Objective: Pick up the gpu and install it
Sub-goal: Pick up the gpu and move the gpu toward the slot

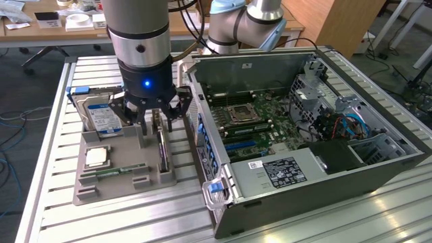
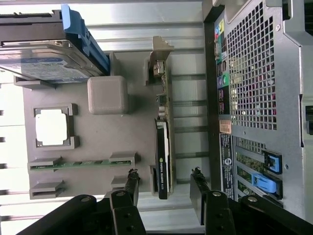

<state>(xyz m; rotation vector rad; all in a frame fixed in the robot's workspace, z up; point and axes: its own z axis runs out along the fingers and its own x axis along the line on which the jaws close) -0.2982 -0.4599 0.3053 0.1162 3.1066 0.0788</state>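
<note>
We find the gpu (image 1: 163, 152), a thin black card with a green board edge and a silver metal end bracket, standing on its long edge in a slot of the flat grey plastic tray (image 1: 108, 192). In the exterior view it sits at 6 o'clock from the black 2-finger gripper (image 1: 152, 114), which hangs right above it. In the wrist view the gripper (image 2: 164, 172) has its jaws spread wide and holds nothing. 1 finger stands on each side of the gpu (image 2: 164, 147) at its dark shroud end, with a gap on both sides.

We judge the card light and stiff but fragile, with exposed parts on the board and a contact edge down in the slot. The smooth shroud may be slippery. The best hold looks to be across its thin faces at the shroud, away from the bracket and the contacts.

Taking the exterior view as a clock face centred on the card:
- The silver hard drive with a blue label (image 1: 101, 119) stands at 10 o'clock, well apart.
- The square silver processor chip (image 1: 96, 157) lies at 9 o'clock.
- The narrow green memory stick (image 1: 111, 171) lies at 8 o'clock.

None of the 3 crowds the fingers.

At 3 o'clock the open grey metal computer case (image 1: 324, 182) stands just beside the tray. Its rear wall (image 2: 249, 73) is near the finger on that side, and we see it as the main obstruction.
</note>
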